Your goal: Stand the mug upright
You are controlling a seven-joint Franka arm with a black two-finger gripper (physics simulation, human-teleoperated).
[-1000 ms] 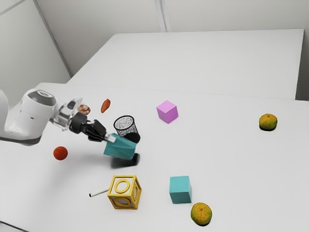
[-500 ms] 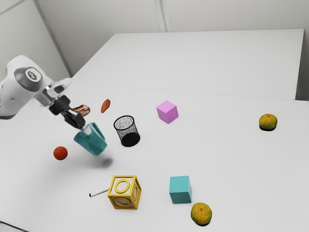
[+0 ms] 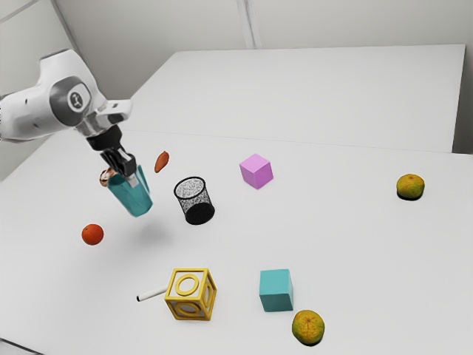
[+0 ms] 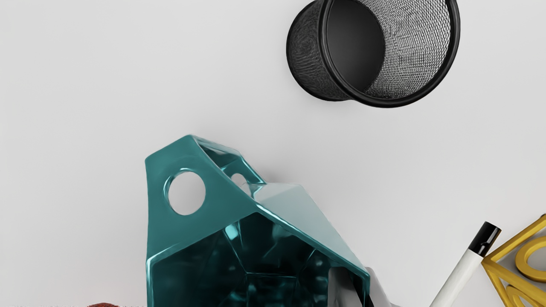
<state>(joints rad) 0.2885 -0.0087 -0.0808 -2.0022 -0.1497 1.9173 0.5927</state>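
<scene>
Mug (image 3: 131, 198) tilted, mouth upward, aloft over table (image 3: 332, 237) at exterior view's left; gripper (image 3: 133, 180) clamped on its wall; likely hazard: toppling, if released before base sits level

Mug (image 3: 134, 198) shifted toward the exterior view's left, farther from mesh cup (image 3: 199, 214), tilted nearer upright, claw (image 3: 133, 180) angled more steeply down

The mug (image 4: 226, 202) is teal, the bin (image 4: 305, 55) black mesh, the marker (image 4: 456, 275) white with a black end. The block (image 3: 191, 294) has yellow edges and rings; one cube (image 3: 256, 171) is pink, the other cube (image 3: 276, 291) turquoise.
</scene>
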